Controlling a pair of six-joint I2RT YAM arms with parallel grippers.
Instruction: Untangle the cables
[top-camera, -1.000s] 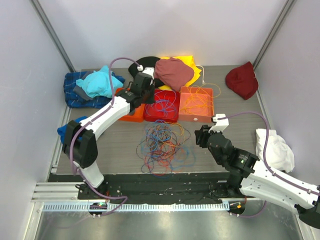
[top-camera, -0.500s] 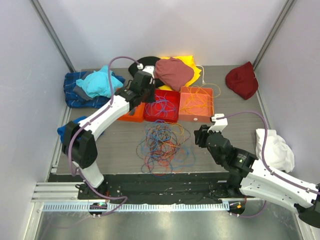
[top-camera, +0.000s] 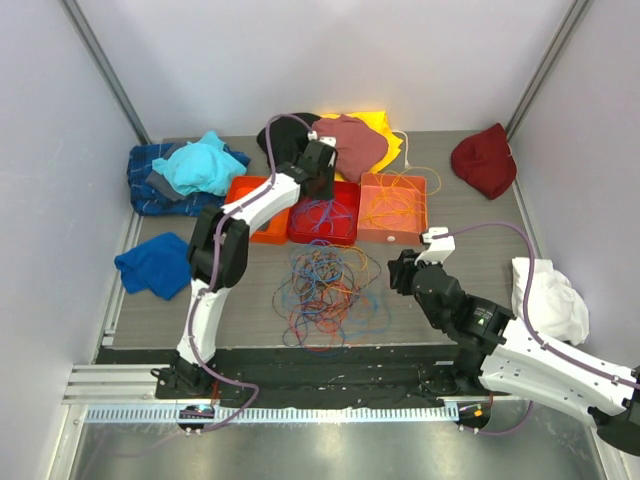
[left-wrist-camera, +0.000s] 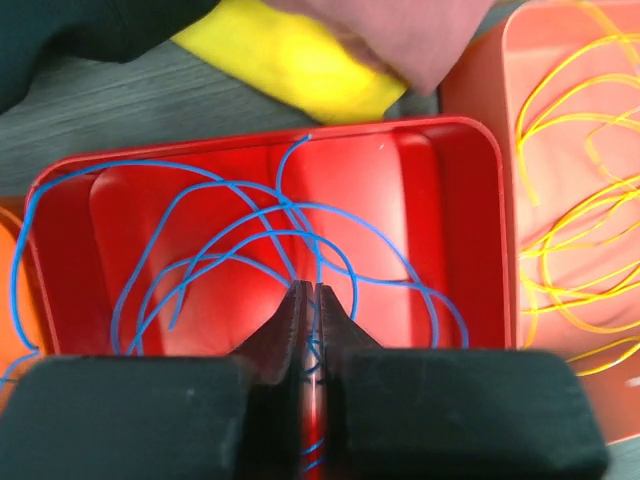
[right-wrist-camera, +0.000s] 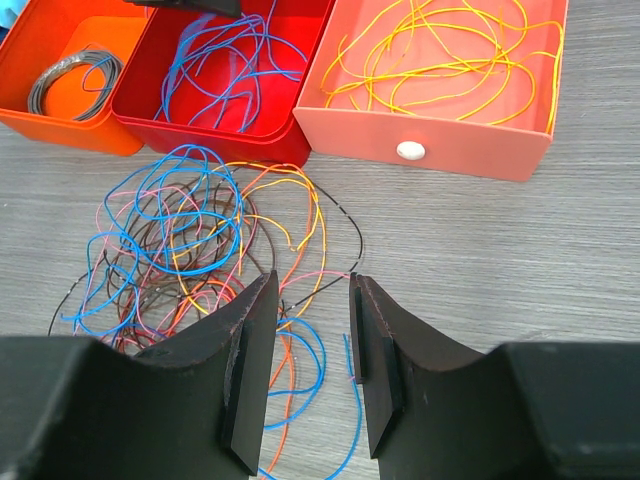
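Your left gripper (left-wrist-camera: 308, 292) pinches blue cable (left-wrist-camera: 285, 205) over red tray (left-wrist-camera: 470, 200); right gripper (right-wrist-camera: 312, 300) agape; tangled cables (top-camera: 325, 290) mostly unsorted.

Three trays stand in a row: one orange tray (right-wrist-camera: 60, 128), one red tray (right-wrist-camera: 200, 135), one salmon tray (right-wrist-camera: 480, 155). One tangle of cables (top-camera: 328, 290) lies on the surface (top-camera: 480, 230). Nine cloths lie around: plaid blue (top-camera: 148, 185), grey, cyan (top-camera: 200, 165), plain blue (top-camera: 150, 265), black (top-camera: 268, 135), maroon (top-camera: 350, 145), yellow (top-camera: 385, 125), dark red (top-camera: 485, 160), white (top-camera: 555, 300). The orange tray holds one grey coil (right-wrist-camera: 45, 80).
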